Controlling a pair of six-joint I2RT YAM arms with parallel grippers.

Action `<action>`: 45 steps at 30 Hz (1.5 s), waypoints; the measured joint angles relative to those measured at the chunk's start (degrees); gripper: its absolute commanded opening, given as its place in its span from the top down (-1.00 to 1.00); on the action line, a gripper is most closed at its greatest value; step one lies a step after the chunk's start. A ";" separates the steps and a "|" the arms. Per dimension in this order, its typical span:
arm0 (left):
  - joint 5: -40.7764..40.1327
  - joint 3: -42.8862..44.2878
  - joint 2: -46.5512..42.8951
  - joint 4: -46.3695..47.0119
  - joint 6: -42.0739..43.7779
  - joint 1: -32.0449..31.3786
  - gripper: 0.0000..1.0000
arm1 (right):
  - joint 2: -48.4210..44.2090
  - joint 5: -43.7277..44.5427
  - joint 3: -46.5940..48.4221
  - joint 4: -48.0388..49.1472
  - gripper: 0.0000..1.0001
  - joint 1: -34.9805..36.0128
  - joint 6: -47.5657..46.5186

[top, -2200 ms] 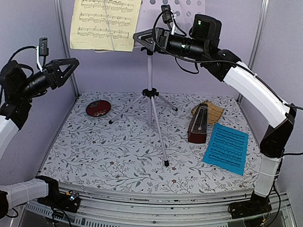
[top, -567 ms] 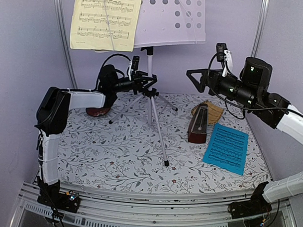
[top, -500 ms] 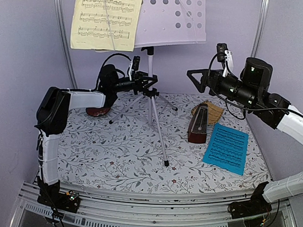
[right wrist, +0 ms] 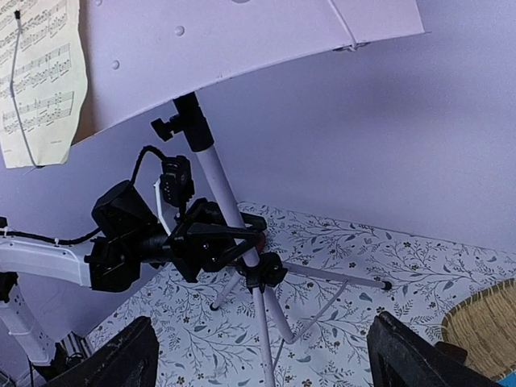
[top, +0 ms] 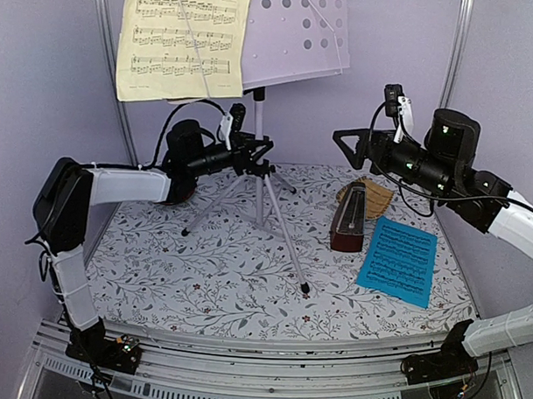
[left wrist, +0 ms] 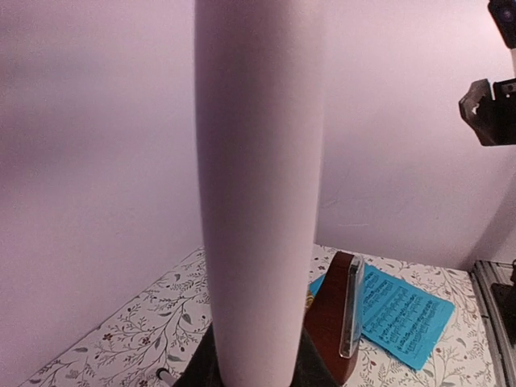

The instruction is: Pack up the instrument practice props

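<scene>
left gripper [top: 258, 153] clamped on tall silver tripod music stand [top: 294, 43]; right gripper [top: 343, 148] hung open

the left gripper was closed on the pole of the tall silver tripod music stand with a white perforated desk, gripping it just above the black hub where the three legs spread. the stand stood toward the far middle of a table [top: 270, 350] covered in grey-and-white floral cloth [top: 202, 285]. a cream sheet of printed music [top: 177, 39] hung on the left part of its desk, under a thin wire arm. the right gripper hovered in the air to the right of the stand, well apart from it, its fingers spread wide with nothing between them. below it, on the right side of the cloth, a dark brown pyramid-shaped metronome [top: 348, 222] stood upright. a blue sheet of printed music [top: 397, 259] lay flat just beside it on the near right. a tan woven straw piece [top: 377, 196] lay directly behind the metronome, on its far side.
</scene>
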 measured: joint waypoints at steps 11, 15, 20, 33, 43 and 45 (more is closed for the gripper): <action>-13.18 1.99 1.40 -1.25 1.01 -5.79 0.83 | -0.07 0.74 -1.11 -0.04 -0.83 -0.04 0.81; -14.08 2.38 1.70 -1.33 0.13 -5.79 -0.24 | -0.11 0.48 -1.20 -0.24 -0.89 -0.04 0.90; -15.45 -3.04 -2.64 -1.62 -2.16 -5.18 -0.67 | 0.46 -3.23 0.13 -0.46 -0.94 -0.04 1.07; -11.06 -36.96 -43.47 -2.16 -13.84 8.28 -0.74 | 20.11 -15.17 30.03 -0.59 -0.86 5.70 0.20; 2.08 -24.00 -60.50 -24.44 -18.62 16.92 -0.72 | 34.40 -18.71 51.06 -5.99 -0.64 10.27 -2.51; 5.42 -19.74 -62.03 -24.96 -19.89 16.92 -0.68 | 35.56 -20.26 52.81 -5.95 -0.59 10.73 -2.47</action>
